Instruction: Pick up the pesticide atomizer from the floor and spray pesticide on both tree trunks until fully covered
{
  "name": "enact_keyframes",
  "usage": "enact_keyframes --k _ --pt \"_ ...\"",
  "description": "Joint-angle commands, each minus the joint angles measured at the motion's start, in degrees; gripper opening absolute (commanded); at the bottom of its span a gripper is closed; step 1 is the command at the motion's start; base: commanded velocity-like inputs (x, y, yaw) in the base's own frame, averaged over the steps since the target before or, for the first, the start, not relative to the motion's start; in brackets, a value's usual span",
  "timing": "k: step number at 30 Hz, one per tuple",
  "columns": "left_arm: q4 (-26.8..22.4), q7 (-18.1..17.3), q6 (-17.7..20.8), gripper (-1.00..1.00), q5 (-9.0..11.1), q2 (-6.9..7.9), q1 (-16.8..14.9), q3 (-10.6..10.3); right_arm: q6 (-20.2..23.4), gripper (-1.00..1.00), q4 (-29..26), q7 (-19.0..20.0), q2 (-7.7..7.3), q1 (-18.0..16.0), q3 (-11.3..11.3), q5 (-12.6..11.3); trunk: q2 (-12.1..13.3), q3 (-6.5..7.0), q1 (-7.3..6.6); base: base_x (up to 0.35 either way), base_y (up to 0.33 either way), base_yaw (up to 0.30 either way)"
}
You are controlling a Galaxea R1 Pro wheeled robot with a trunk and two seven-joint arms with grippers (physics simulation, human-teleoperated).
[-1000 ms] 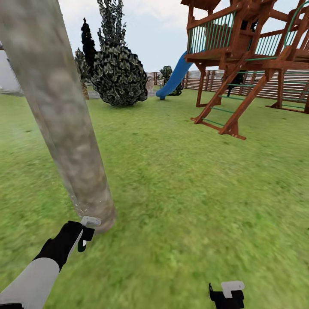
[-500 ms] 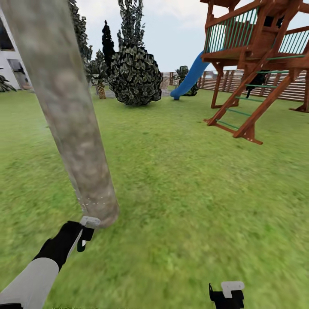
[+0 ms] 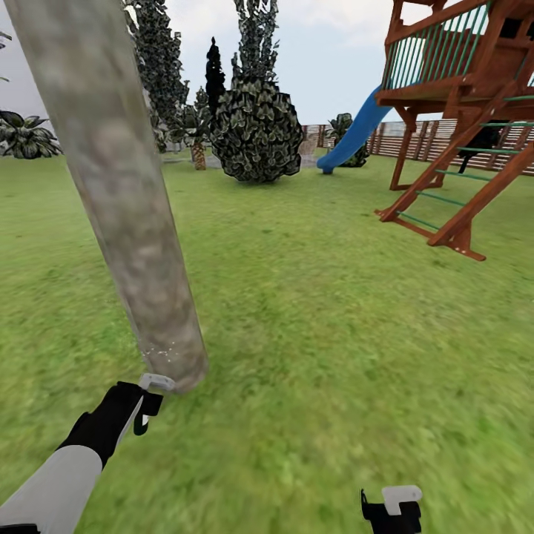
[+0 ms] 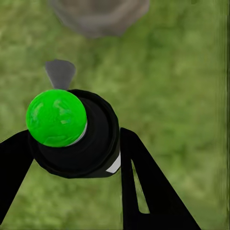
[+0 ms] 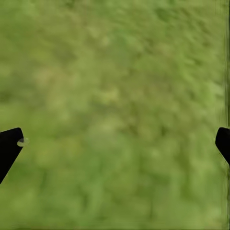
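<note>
The pesticide atomizer [image 4: 72,132] is off the floor and in the left gripper [image 4: 72,158]: in the left wrist view its black body with a green cap sits between the two black fingers, which close against its sides. In the head view the same gripper [image 3: 148,400] sits at lower left of the frame, its own pale bracket [image 3: 157,383] just beside the foot of the tree trunk [image 3: 126,215].

The pick-up step is therefore judged done. Spraying appears to be in hand — a faint scatter of pale specks shows on the trunk's base at lower left. How much of this trunk is covered cannot be told; the mottled bark reads much the same along its height. No second pale-trunked tree can be picked out, so that half of the task is judged outstanding.

The right gripper [image 5: 115,139] stands wide open and holds nothing — its fingertips sit at the far left and right edges of the right wrist view, over bare lawn [image 5: 115,72].

Beyond, at upper right of the head view, stands a wooden play tower [image 3: 460,111] with a blue slide [image 3: 356,133]; dark conifers [image 3: 256,126] stand at upper centre.
</note>
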Motion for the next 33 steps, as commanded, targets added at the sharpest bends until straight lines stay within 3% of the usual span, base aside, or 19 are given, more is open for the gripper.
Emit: enact_keyframes --k 1,11,14,16,18,20,22,24,25,28,30,33 --pt "0.0 0.0 0.0 -1.0 -0.03 0.0 0.0 0.0 0.0 1.0 0.01 0.0 -0.02 0.0 -0.01 0.0 0.0 0.0 0.0 0.002 -0.273 0.111" --pt "-1.76 0.01 0.01 -1.0 0.51 -0.14 -0.93 0.09 0.0 1.0 0.01 0.0 -0.04 0.0 -0.04 0.0 0.0 0.0 0.0 0.0 -0.077 0.262" --pt "-1.87 -0.24 1.03 -1.0 0.56 -2.37 -3.05 -0.04 0.0 1.0 0.0 0.0 -0.05 0.0 -0.07 0.0 0.0 0.0 0.0 0.0 0.0 0.273" --pt "-1.85 -0.59 2.1 -1.0 0.58 -2.85 -5.18 -0.11 0.0 1.0 0.01 0.0 -0.05 0.0 -0.08 0.0 0.0 0.0 0.0 0.0 0.0 0.131" --pt "-1.76 -0.74 2.37 -1.0 0.48 -2.08 -6.43 0.0 0.0 1.0 0.01 0.0 -0.09 0.0 -0.08 0.06 0.0 0.0 0.0 0.0 0.0 0.034" --pt "-1.4 -1.05 2.45 -1.0 0.59 1.37 -6.96 0.03 0.0 1.0 0.01 0.0 -0.13 0.0 -0.08 0.08 0.0 0.0 0.0 0.0 0.0 0.005" --pt "-1.75 -2.0 2.51 -1.0 0.5 1.28 -7.12 -0.32 0.0 1.0 0.01 0.01 -0.14 0.0 -0.05 0.08 0.0 0.0 0.0 0.0 0.0 0.001" --pt "-1.84 -2.24 3.82 -1.0 0.5 -1.72 -8.88 -0.4 0.0 1.0 0.01 0.0 -0.14 0.0 -0.08 0.08 0.0 0.0 0.0 0.0 0.0 0.0" --pt "-1.8 -2.26 4.06 -1.0 0.57 -1.71 -9.85 -0.35 0.0 1.0 0.01 0.0 -0.14 0.0 -0.08 0.09 0.0 0.0 0.0 0.0 0.0 0.0" --pt "-1.69 -2.56 4.2 -1.0 0.56 -0.22 -11.26 -0.05 0.0 1.0 0.01 0.0 -0.14 0.0 -0.08 0.09 0.0 0.0 0.0 0.0 0.0 0.0" --pt "-1.68 -6.18 4.22 -1.0 0.43 3.55 -11.38 -0.02 0.0 1.0 0.01 0.0 -0.14 0.0 -0.08 0.09 0.0 0.0 0.0 0.0 0.0 0.0" --pt "-1.81 -8.04 4.53 -1.0 0.07 3.53 -11.22 -0.37 0.0 1.0 0.01 0.0 -0.14 0.0 -0.08 0.09 0.0 0.0 0.0 0.0 0.0 0.0"
